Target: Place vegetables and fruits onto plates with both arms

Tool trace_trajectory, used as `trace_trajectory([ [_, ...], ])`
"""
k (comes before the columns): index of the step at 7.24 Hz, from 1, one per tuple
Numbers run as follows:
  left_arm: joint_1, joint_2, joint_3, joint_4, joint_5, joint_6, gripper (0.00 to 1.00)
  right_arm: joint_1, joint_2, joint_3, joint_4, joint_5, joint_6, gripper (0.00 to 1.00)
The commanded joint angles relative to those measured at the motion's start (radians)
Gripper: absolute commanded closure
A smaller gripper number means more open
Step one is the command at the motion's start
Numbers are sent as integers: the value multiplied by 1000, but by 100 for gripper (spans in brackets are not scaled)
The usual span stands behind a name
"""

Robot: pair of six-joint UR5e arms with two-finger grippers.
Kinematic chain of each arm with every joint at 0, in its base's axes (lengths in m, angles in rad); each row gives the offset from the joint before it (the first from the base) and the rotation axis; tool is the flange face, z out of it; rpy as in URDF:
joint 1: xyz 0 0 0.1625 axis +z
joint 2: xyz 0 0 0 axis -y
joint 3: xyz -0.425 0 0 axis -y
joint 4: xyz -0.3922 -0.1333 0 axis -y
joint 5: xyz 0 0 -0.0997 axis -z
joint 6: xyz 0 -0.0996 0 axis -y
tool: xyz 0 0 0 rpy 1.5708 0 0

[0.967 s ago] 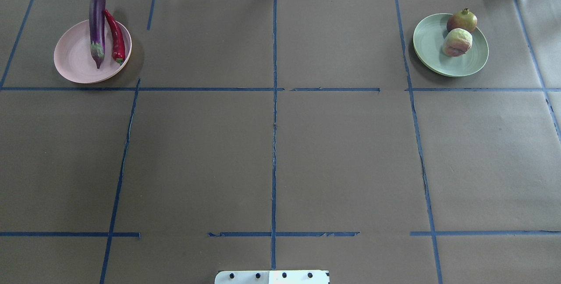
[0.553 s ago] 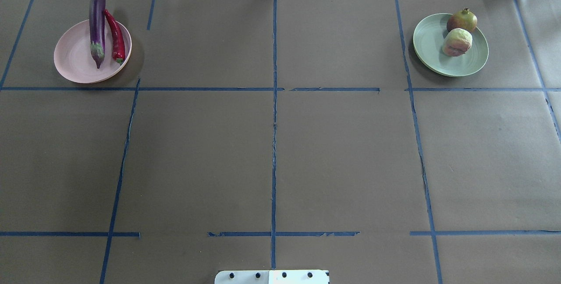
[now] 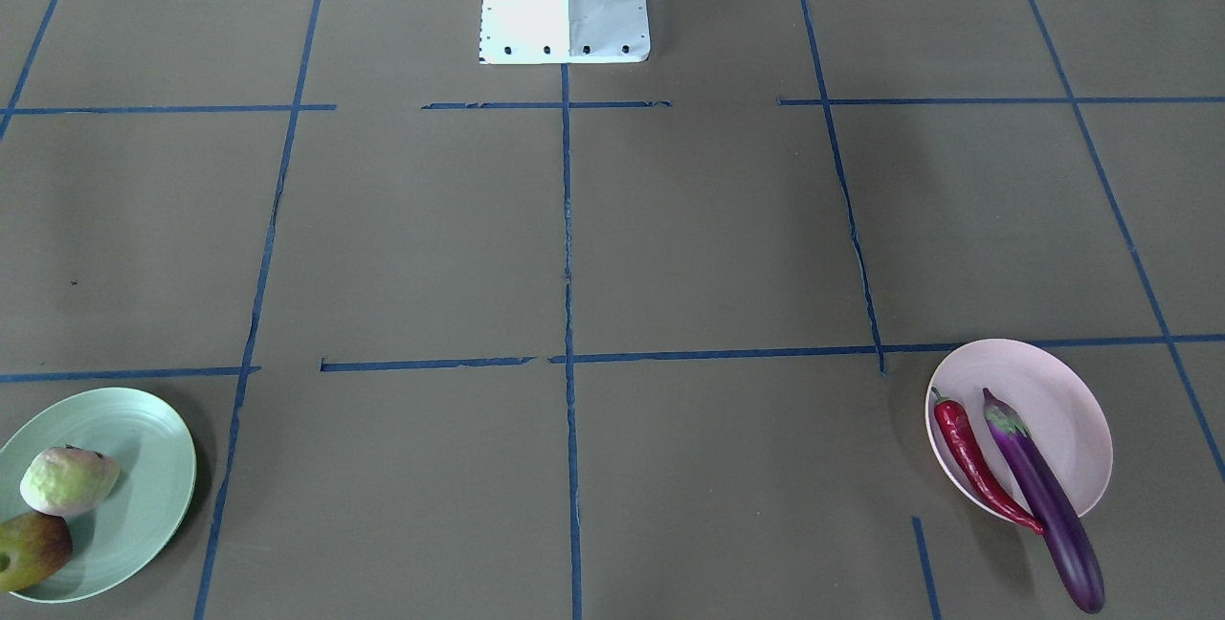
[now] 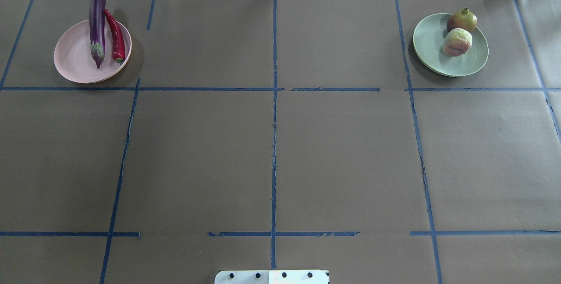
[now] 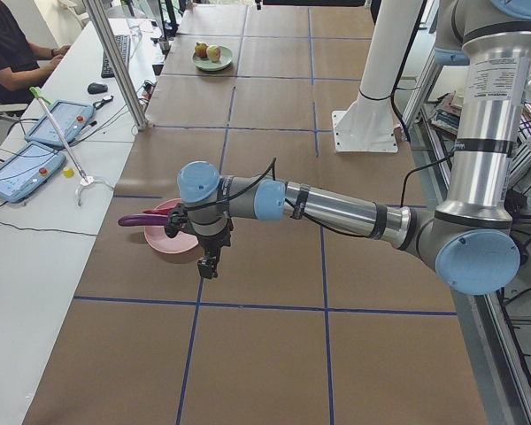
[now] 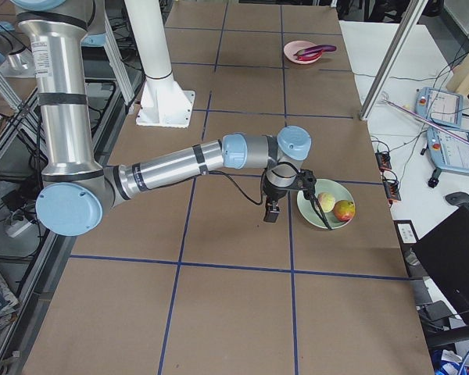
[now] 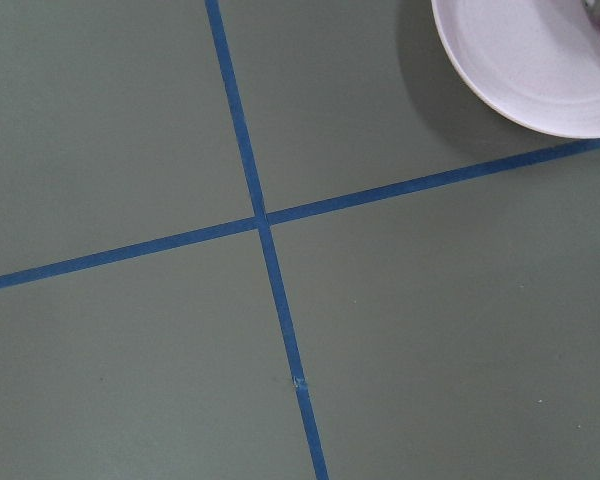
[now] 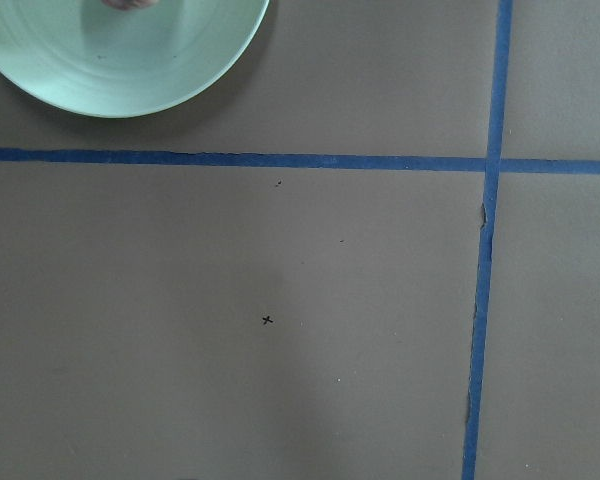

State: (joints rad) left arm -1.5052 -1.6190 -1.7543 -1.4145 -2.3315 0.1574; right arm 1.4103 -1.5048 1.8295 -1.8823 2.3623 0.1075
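Here the left gripper (image 5: 208,264) hangs just beside the pink plate (image 5: 164,241), which bears the eggplant (image 5: 137,220) and chili pepper (image 4: 115,36). The right gripper (image 6: 271,211) hangs beside the green plate (image 6: 316,219), which holds the pale fruit (image 6: 326,202) and mottled fruit (image 6: 344,209). I cannot tell whether either gripper's jaws are apart or together.

Your left arm (image 5: 336,210) and right arm (image 6: 172,166) reach out level, left gripper (image 5: 209,267) and right gripper (image 6: 271,213) pointing down; jaw state unclear

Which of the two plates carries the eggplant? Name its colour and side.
The pale pink plate, on the robot's left: the eggplant lies on it beside the red chili. The mint green plate holds only the mottled fruit and the peach.
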Motion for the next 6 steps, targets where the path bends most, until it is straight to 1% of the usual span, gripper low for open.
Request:
trace_trajectory([
  [1, 2, 10, -27, 3, 0, 1, 0, 1, 0, 5, 0, 2, 0, 0],
  [6, 3, 19, -28, 3, 1, 1, 0, 1, 0, 25, 0, 2, 1, 0],
])
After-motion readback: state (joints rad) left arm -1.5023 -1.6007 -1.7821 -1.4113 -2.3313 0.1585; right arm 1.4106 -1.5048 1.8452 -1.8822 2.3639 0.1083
